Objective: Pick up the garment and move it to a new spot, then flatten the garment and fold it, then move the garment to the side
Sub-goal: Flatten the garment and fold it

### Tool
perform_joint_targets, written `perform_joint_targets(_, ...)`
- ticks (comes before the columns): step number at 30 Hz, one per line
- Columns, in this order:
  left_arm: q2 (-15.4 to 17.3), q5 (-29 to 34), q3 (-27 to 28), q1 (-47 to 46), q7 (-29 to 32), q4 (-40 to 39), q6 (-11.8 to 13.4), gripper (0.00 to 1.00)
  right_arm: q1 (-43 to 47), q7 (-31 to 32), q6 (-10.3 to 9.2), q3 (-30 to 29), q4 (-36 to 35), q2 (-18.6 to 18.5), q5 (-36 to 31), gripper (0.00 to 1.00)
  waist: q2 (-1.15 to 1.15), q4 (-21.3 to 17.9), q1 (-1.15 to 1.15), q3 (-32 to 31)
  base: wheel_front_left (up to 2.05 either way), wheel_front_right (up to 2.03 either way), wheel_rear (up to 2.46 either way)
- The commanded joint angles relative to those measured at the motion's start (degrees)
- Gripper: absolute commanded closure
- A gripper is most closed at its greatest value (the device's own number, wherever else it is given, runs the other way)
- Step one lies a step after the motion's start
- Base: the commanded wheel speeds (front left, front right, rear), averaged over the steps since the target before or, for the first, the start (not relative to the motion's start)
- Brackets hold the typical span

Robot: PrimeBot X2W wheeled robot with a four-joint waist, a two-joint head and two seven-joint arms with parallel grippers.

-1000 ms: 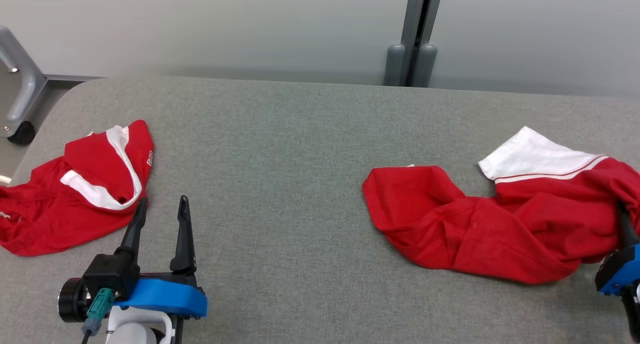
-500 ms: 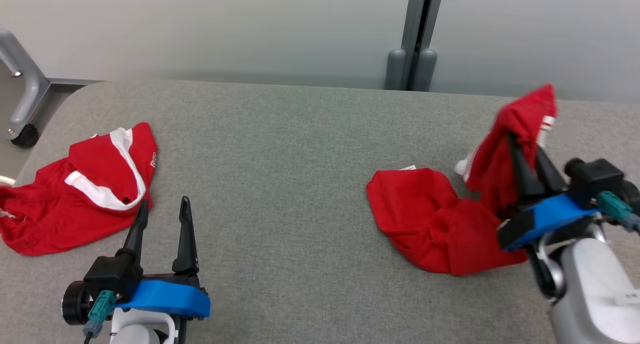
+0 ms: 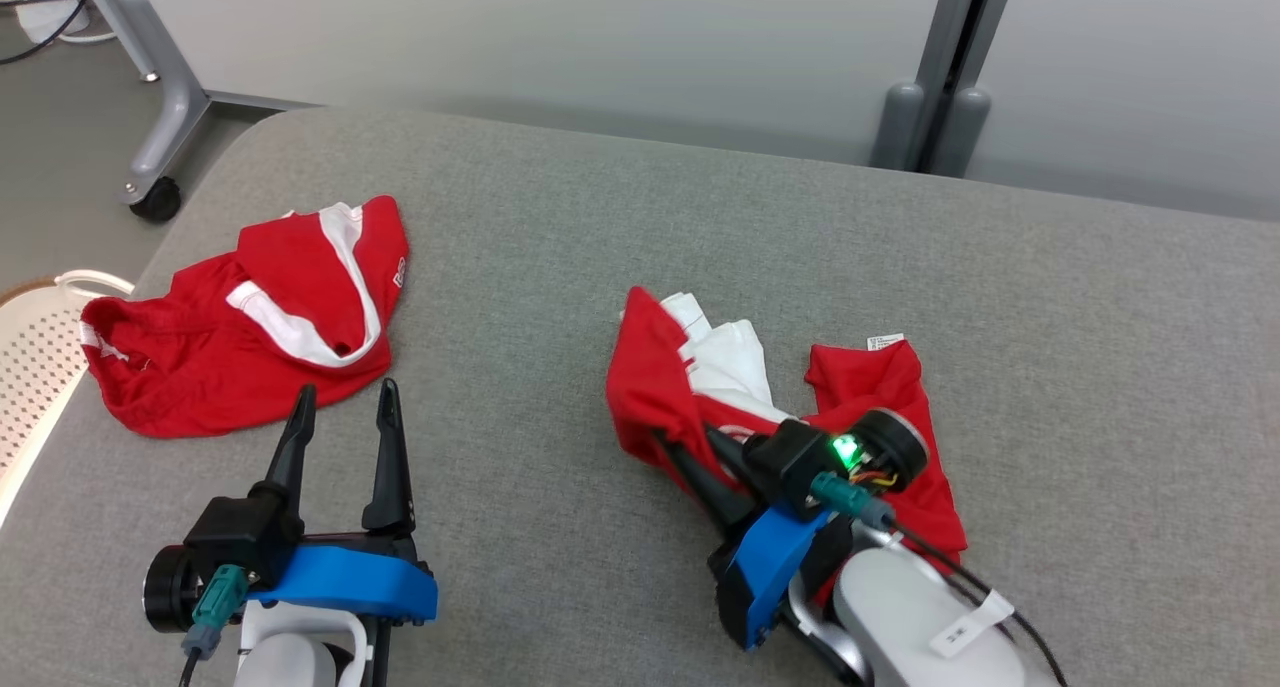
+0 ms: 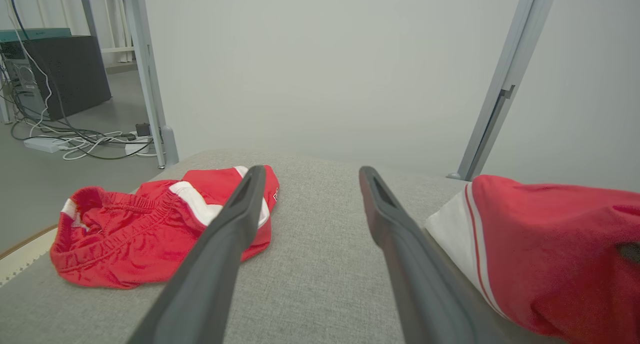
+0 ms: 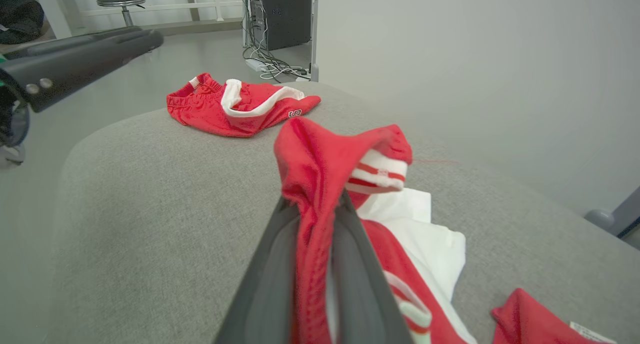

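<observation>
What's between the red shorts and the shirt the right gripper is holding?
Bare grey cushion, plain in the head view. The left gripper stands nearer the robot, at the near edge of the shorts.

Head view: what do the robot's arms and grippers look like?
The left gripper and right gripper match: two long tapered dark jaws, black body, blue bracket, teal cable plug, pale rounded forearm. The right one also shows a green light and a white label.
</observation>
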Motion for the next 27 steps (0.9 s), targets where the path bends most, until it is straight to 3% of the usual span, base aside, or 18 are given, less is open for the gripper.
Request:
perform_joint_targets(1, -0.1, -0.3, -0.1, -0.4, -0.2, 0.1, 0.0, 0.0, -0.9, -0.6, 0.01, 1.0, 0.5, 0.0, 0.7, 1.0, 0.0, 0.7, 0.0, 0.6, 0.0, 0.0, 0.0)
perform_joint_targets(4, -0.2, -0.4, -0.3, -0.6, -0.2, 0.2, -0.1, 0.0, -0.2, -1.8, 0.01, 7.6, 2.7, 0.0, 4.7, 1.0, 0.0, 1.3, 0.0, 0.8, 0.0, 0.0, 0.0)
perform_joint_targets(5, -0.2, -0.3, -0.2, -0.6, -0.2, 0.3, -0.1, 0.0, 0.0, -2.1, 0.01, 9.4, 3.0, 0.0, 5.8, 0.55, 0.0, 1.3, 0.0, 0.9, 0.0, 0.0, 0.0)
perform_joint_targets(6, -0.2, -0.3, 0.0, -0.5, -0.2, 0.2, 0.0, 0.0, 0.1, -2.6, 0.01, 10.9, 3.3, 0.0, 6.7, 0.0, 0.0, 1.2, 0.0, 0.9, 0.0, 0.0, 0.0)
perform_joint_targets(10, -0.3, -0.1, 0.9, 0.0, -0.2, 0.2, 0.3, 0.0, -0.2, -4.0, 0.01, 13.4, 3.5, 0.0, 8.7, 0.0, 0.0, -0.3, 0.0, 0.7, 0.0, 0.0, 0.0)
perform_joint_targets(15, -0.1, 0.2, 1.7, 0.5, -0.2, 0.6, 0.0, 0.0, 2.5, -5.1, 0.01, 9.5, 2.0, 0.0, 7.0, 0.0, 0.0, -2.5, 0.0, -0.6, 0.0, 0.0, 0.0)
perform_joint_targets(19, 0.2, 0.5, 2.6, 1.2, -0.2, 0.5, 0.0, 0.0, 6.4, -5.5, 0.01, 1.6, -1.3, -1.2, 4.1, 0.0, 0.0, -4.4, 0.0, -1.9, 0.0, 0.0, 0.0)
perform_joint_targets(27, 0.9, 1.1, 3.7, 3.7, -0.2, -0.3, 0.1, 0.0, 18.2, -5.5, 0.01, -20.9, -12.6, -3.3, -1.3, 0.0, 0.0, -7.2, 0.0, -3.3, 0.0, 0.0, 0.0)
